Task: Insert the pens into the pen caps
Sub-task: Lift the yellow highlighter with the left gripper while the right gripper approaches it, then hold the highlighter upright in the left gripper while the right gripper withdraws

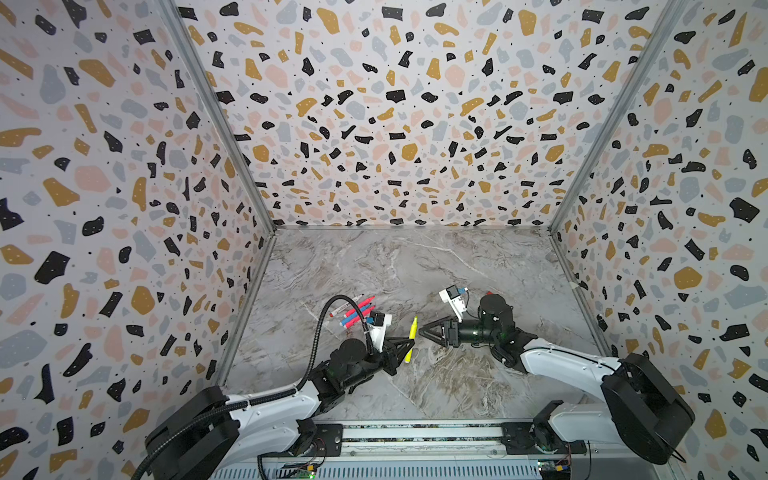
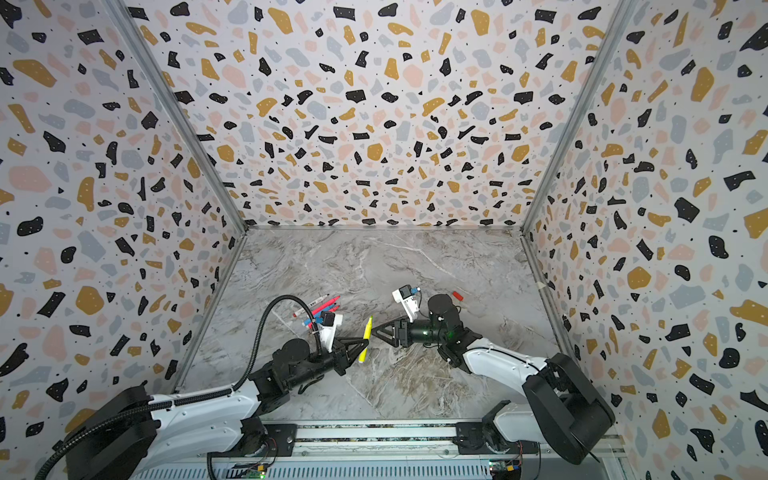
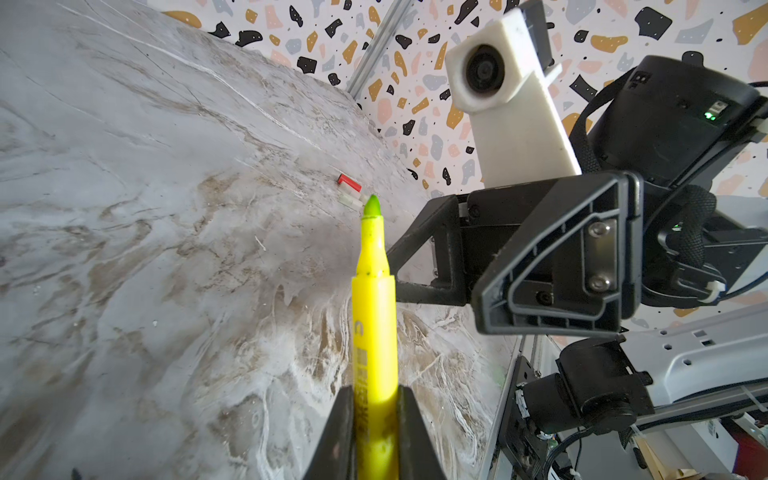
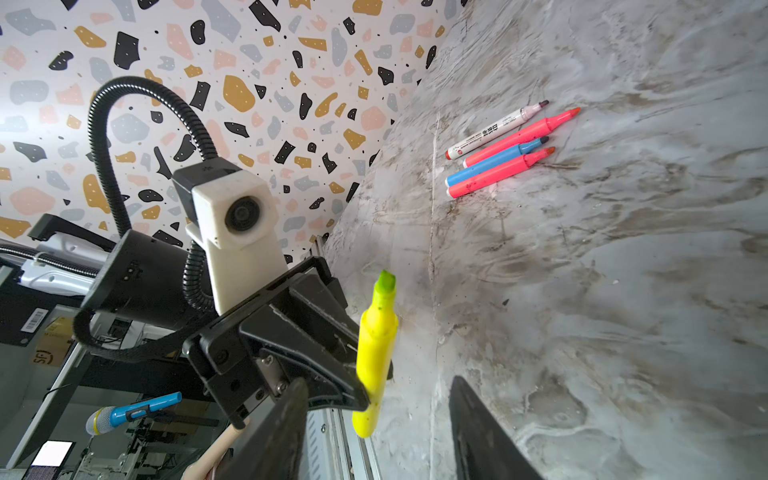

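My left gripper [image 1: 409,344] [image 3: 376,390] is shut on the barrel of the yellow pen [image 1: 412,337] [image 3: 374,316], held above the table with its green tip bare. Facing it from the right, my right gripper [image 1: 422,331] [image 4: 379,380] stands open just beside the pen's upper part [image 4: 375,353], with nothing held. Several more pens lie side by side at the back left: a white one [image 4: 494,131], two pink ones [image 4: 519,137] [image 4: 498,172] and a blue one [image 4: 496,162]. A red pen cap [image 2: 457,296] [image 3: 348,183] lies behind the right arm, a pale cap [image 3: 351,202] next to it.
The marble table [image 1: 415,266] is walled on three sides by terrazzo-patterned panels [image 1: 395,124]. A metal rail [image 1: 415,432] with both arm bases runs along the front edge. The left arm's black cable hose [image 1: 328,307] arches over the lying pens.
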